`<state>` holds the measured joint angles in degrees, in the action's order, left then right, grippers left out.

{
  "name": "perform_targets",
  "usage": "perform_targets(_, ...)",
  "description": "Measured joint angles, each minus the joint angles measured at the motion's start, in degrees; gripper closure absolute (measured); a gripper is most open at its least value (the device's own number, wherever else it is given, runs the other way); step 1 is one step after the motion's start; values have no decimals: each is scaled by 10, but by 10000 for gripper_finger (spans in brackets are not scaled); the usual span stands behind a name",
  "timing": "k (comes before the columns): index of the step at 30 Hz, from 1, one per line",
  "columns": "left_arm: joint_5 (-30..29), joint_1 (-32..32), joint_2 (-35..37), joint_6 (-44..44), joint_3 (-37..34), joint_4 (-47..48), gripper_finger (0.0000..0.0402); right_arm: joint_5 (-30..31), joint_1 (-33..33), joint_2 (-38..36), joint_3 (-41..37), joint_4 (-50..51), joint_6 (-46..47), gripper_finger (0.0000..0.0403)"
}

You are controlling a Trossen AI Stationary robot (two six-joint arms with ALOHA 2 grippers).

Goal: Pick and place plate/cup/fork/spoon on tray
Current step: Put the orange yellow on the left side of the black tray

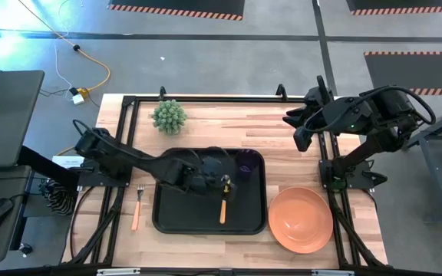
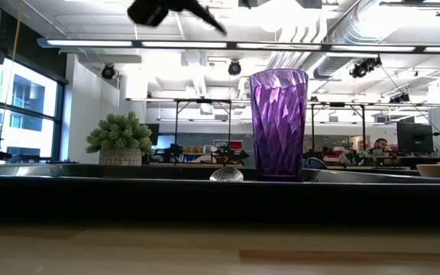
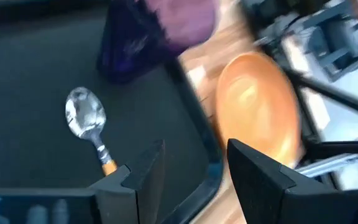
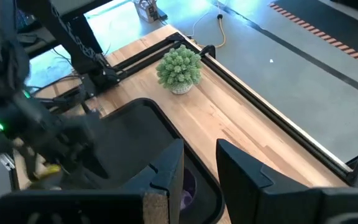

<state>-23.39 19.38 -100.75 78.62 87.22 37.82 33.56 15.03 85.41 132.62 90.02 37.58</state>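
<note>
The black tray (image 1: 167, 218) lies mid-table. The spoon (image 1: 222, 208) lies flat on the tray, with its bowl (image 3: 84, 115) toward the far edge. The purple cup (image 1: 245, 165) stands upright in the tray's far right corner and also shows in the low view (image 2: 278, 122). The fork (image 1: 137, 207) lies on the table left of the tray. The orange plate (image 1: 301, 219) lies on the table right of the tray. My left gripper (image 3: 194, 168) is open and empty, hovering over the tray above the spoon. My right gripper (image 4: 201, 162) is open and empty, raised at the far right (image 1: 298, 132).
A spiky green plant (image 1: 169, 116) in a pot stands on the table beyond the tray's far left corner. Black frame rails (image 1: 125, 138) run along the table's left, right and far edges. Bare wood (image 1: 282, 165) lies between the tray and the right arm's base.
</note>
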Motion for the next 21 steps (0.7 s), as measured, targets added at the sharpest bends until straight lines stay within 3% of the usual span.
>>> perform_targets(21,79,-17,-123,59,-1,19,239,4,0,0,0,0,-3,316)
